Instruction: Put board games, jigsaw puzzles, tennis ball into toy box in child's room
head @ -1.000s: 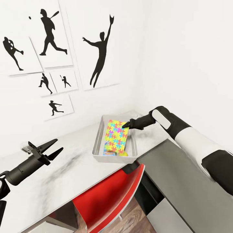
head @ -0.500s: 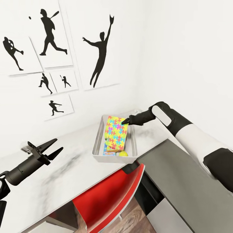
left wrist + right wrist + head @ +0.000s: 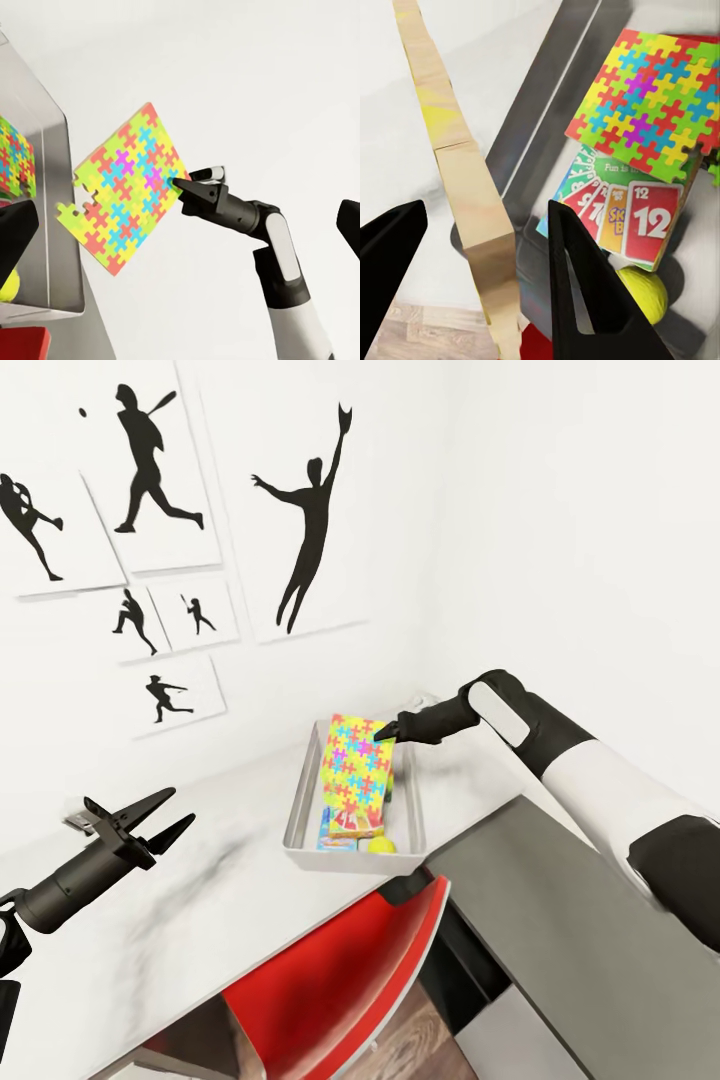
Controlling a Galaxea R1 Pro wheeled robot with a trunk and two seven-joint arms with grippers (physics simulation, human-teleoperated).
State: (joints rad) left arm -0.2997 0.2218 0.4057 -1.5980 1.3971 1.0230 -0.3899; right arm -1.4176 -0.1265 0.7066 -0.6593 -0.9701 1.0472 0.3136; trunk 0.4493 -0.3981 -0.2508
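Observation:
My right gripper (image 3: pixel 386 732) is shut on the upper edge of a jigsaw puzzle (image 3: pixel 356 770), a multicoloured sheet hanging tilted over the toy box (image 3: pixel 298 806) on the light grey table (image 3: pixel 200 900). In the left wrist view the puzzle (image 3: pixel 124 199) hangs from the right gripper (image 3: pixel 184 189) beside the box wall (image 3: pixel 52 225). In the right wrist view it runs edge-on between my fingers (image 3: pixel 577 285). A second jigsaw puzzle (image 3: pixel 649 105), a board game (image 3: pixel 622 214) and the tennis ball (image 3: pixel 645 294) lie in the box. My left gripper (image 3: pixel 158 816) hovers open and empty over the table, well left of the box.
A red chair (image 3: pixel 340 980) is tucked under the table just in front of the toy box. The darker grey desk section (image 3: pixel 560 920) lies under my right arm. White walls with black sports pictures (image 3: pixel 310 530) close in behind the box.
My right gripper has drawn the puzzle a little up and toward the far end of the box, uncovering more of the board game. The head camera has shifted slightly. The left arm has stayed still.

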